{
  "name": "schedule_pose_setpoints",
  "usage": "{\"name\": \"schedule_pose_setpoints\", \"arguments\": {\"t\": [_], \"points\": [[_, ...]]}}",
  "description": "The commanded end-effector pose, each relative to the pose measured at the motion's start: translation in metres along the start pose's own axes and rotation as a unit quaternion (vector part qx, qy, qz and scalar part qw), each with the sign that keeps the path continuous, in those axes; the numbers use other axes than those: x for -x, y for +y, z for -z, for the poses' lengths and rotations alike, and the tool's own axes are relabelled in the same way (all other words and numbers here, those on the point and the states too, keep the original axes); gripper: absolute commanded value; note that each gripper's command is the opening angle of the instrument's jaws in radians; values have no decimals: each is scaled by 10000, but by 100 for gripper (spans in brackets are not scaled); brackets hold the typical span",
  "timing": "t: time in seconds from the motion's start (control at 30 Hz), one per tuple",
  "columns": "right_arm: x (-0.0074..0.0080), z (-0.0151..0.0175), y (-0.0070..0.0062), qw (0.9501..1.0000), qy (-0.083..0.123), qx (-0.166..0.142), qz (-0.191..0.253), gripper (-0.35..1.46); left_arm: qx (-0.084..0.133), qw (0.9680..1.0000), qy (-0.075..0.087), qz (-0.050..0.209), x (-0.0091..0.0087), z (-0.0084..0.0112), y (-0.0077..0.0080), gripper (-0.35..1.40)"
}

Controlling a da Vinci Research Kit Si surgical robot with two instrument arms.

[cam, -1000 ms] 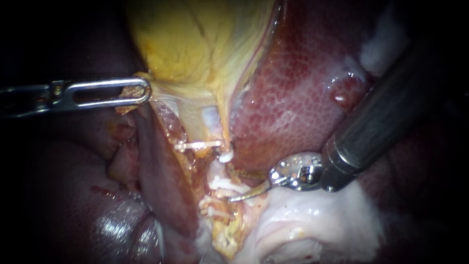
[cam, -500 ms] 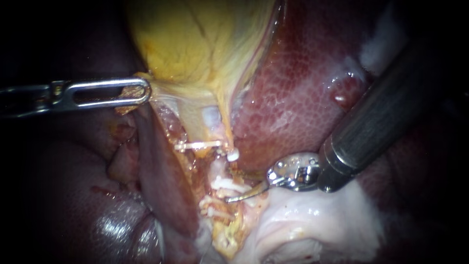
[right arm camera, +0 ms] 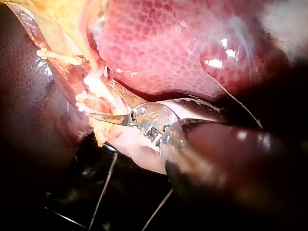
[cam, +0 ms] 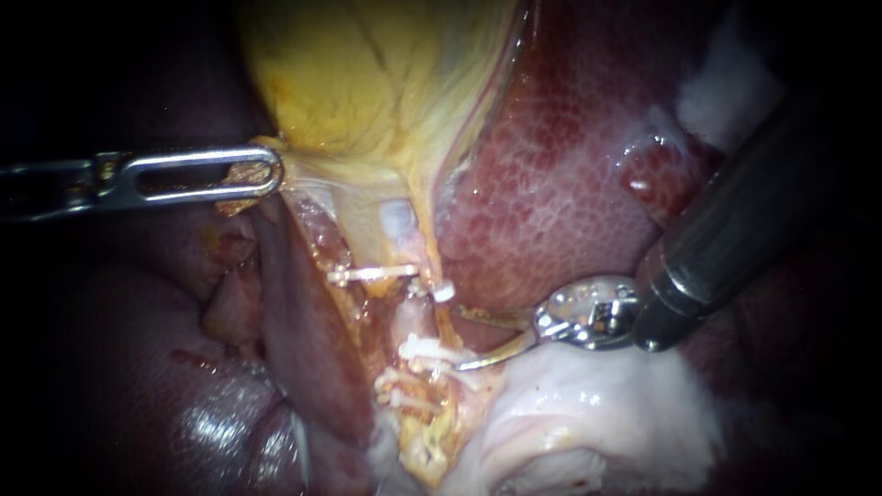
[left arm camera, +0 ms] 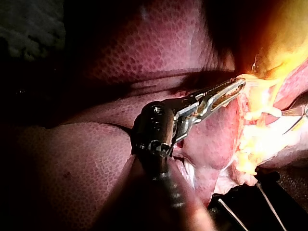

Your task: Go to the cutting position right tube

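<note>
Nearest, from 2 o'clock, my right instrument [cam: 464, 338] holds its blades parted just beside the right tube [cam: 415, 321] near centre, so I judge the approach unfinished, the blades needing to straddle it between the clips [cam: 427, 349]; farther, at 9 o'clock, my left instrument [cam: 271, 174] clamps the gallbladder [cam: 367, 83].

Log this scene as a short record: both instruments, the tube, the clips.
left instrument: shut on the gallbladder edge
right instrument: open, blades pointing at the tube
tube: bare stretch between clips, not yet between the blades
clips: white, above and below that stretch
liver: beside the tube, behind the right instrument
</note>
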Motion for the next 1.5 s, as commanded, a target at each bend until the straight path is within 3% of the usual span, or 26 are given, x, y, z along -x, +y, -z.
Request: {"name": "schedule_pose_setpoints", "arguments": {"t": [0.03, 0.37, 0.57, 0.77, 0.93, 1.13, 1.5], "points": [[0, -3, 1, 10000, 2, 4, -6, 140, -3, 10000, 1, 1, 0, 0, 0, -35], [4, -35, 9, 10000, 18, 85, 16, 140, -1, 10000, 0, 1, 0, 0, -1, -35], [4, -51, 7, 9999, 7, 123, -27, 143, -1, 10000, -1, 1, 0, 0, -1, -35], [-3, -50, -3, 9998, 123, -100, -112, 142, -1, 10000, -1, 1, 0, 0, -1, -35], [-8, -53, -4, 9995, 217, -179, -163, 142, -1, 10000, 0, 1, 0, 0, -1, -35], [-13, -64, -4, 9992, 236, -238, -203, 142, -1, 10000, 0, 1, 0, 0, 0, -35], [-19, -96, -5, 9973, 192, -646, -280, 138, 0, 10000, -2, 1, 0, -1, -1, -35]]}}
